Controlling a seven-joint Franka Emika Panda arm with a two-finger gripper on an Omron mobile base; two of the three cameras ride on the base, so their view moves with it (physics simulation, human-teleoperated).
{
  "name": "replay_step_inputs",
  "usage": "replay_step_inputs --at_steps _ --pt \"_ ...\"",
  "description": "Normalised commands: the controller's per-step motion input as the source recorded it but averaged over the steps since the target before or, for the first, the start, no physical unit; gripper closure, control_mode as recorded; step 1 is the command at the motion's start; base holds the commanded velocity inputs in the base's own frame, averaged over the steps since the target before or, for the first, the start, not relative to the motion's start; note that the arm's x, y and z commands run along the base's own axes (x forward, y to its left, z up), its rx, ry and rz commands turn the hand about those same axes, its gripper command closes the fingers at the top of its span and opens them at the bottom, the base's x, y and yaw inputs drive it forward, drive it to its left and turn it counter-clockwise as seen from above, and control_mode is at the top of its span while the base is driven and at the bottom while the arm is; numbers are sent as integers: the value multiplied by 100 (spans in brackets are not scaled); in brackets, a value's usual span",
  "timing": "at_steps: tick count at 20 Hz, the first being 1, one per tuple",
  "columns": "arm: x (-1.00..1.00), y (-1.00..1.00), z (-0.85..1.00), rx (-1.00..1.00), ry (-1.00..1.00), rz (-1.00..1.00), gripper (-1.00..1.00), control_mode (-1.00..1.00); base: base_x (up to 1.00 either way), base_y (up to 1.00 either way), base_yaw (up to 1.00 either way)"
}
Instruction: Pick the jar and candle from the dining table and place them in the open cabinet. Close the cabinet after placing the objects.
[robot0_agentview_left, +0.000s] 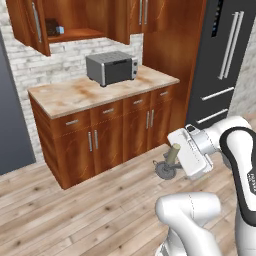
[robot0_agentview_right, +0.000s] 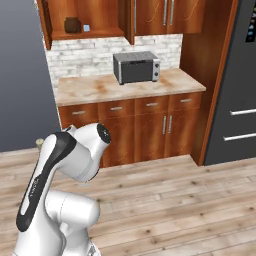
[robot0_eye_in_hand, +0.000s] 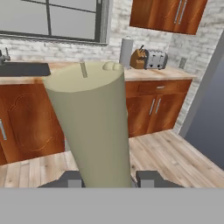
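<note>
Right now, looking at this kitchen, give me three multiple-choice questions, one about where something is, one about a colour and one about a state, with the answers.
1. Where is the jar?
A. on the counter
B. on the open cabinet shelf
C. on the floor

2. What colour is the toaster oven?
A. red
B. silver-grey
C. yellow

3. What is the gripper doing?
A. closed on the candle
B. open, holding nothing
C. gripping a cabinet handle

Answers: 1 B, the dark jar stands on the shelf beside a small pale-blue cube. 2 B, its body is silver-grey. 3 A, the hand view shows the beige stick between the fingertips, and the left base view shows candle and holder lifted above the floor.
</note>
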Motion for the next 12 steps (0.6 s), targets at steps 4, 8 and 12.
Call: replay_step_inputs --at_steps 4,8,12 --pt "0 0 0 0 0 0 100 100 66 -19 0" --pt "0 0 0 0 0 0 100 100 69 -19 0" --pt "0 0 0 0 0 0 100 100 69 -19 1"
